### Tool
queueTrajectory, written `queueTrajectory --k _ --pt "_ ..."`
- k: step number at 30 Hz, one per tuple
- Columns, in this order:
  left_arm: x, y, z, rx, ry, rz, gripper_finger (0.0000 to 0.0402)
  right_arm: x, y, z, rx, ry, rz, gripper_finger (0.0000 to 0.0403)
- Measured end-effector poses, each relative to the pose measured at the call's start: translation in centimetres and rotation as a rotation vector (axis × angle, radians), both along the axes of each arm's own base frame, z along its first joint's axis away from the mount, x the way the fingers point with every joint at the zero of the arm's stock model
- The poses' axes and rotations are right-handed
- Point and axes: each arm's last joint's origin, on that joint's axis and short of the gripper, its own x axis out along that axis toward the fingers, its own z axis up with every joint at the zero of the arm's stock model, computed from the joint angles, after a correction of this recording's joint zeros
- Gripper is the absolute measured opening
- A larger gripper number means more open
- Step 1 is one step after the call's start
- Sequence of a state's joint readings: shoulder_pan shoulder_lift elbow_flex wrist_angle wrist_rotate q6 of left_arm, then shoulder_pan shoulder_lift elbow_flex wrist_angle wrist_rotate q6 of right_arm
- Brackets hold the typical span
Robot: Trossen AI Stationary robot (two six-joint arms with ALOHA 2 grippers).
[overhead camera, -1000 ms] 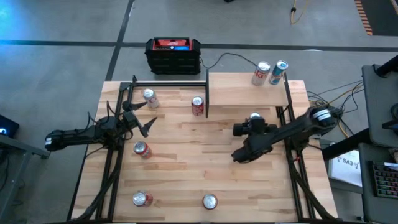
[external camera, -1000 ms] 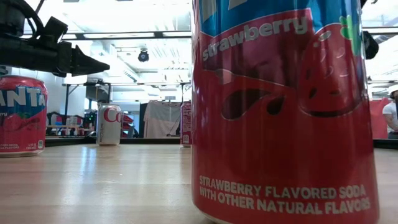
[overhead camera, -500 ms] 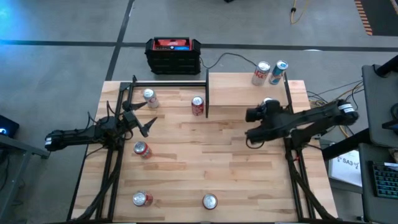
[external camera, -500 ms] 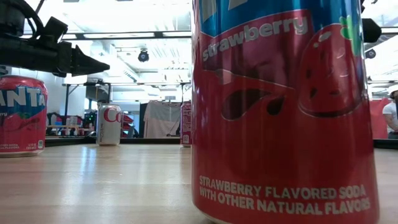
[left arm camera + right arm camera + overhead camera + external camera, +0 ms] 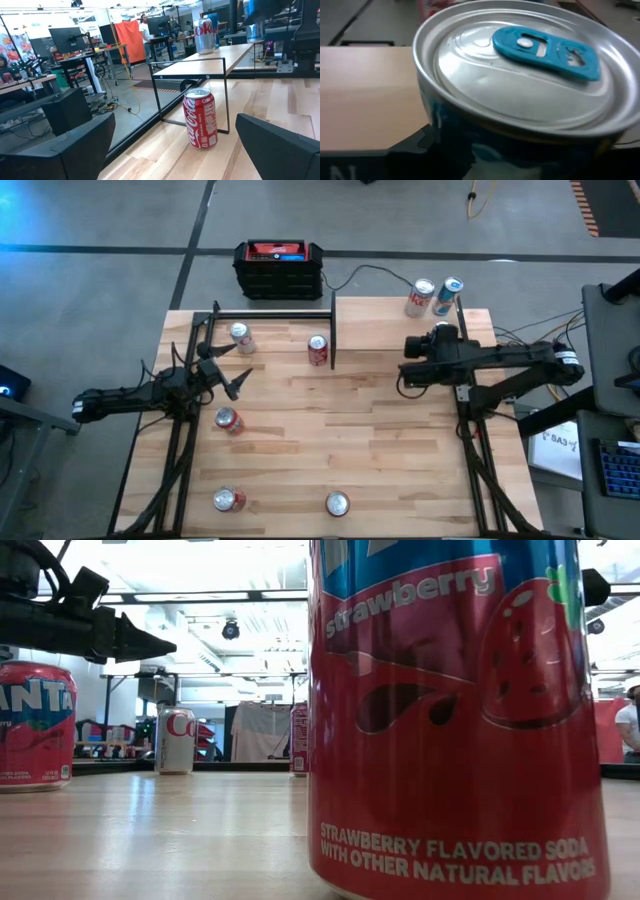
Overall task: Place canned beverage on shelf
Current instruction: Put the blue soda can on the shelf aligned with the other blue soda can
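Standing on the shelf [image 5: 385,322]: two cans [image 5: 419,298] [image 5: 447,297]; five on the tabletop [image 5: 300,440].

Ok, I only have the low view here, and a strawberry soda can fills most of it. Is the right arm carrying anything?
Observer: Yes. The right gripper is shut on a can with a blue tab.
Operator: Where is it relative to the shelf?
Observer: In the high view it is over the front part of the shelf, towards its right end.
Operator: Is anything on the shelf?
Observer: A red-and-silver can and a blue can stand side by side at its back edge.
Operator: And the left arm?
Observer: The left gripper hangs open over the table's left side, facing a Coca-Cola can.
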State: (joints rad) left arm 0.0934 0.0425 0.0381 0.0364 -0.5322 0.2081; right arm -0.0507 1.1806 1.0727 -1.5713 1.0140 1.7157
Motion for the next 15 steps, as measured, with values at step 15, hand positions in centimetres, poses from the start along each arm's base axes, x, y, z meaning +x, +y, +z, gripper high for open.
queueTrajectory --k 15 --pt "0.0 0.0 0.0 0.0 0.0 0.0 0.0399 -1.2 -2.3 -1.3 -0.068 0.011 -0.154 0.0208"
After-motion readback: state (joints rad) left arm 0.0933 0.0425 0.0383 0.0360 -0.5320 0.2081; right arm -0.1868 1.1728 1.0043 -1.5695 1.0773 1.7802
